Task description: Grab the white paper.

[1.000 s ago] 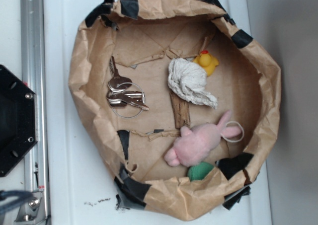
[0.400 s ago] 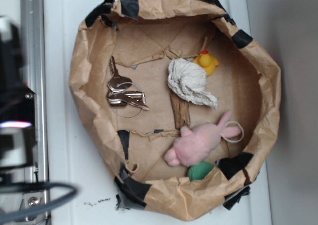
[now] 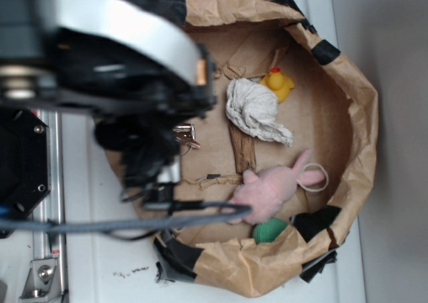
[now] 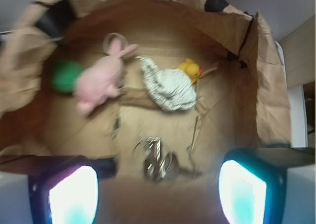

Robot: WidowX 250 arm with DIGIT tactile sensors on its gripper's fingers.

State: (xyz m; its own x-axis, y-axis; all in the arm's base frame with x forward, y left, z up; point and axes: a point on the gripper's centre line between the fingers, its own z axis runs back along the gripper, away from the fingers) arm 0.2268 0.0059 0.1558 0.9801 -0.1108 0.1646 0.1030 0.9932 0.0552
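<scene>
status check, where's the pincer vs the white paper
Pincer open, empty, above the keys. White paper untouched mid-bag, beside yellow duck. Path clear.

arm (image 3: 127, 69) swung in over bag (image 3: 348, 89) (now covering keys (image 4: 157, 159)).

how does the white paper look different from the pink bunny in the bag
The white paper is an off-white crumpled wad tapering to a twisted tail; the pink bunny is smooth, fuzzy plush with ears and limbs. The paper lies beside the yellow duck; the bunny lies by the green ball. Both are similar in size and untouched.
</scene>
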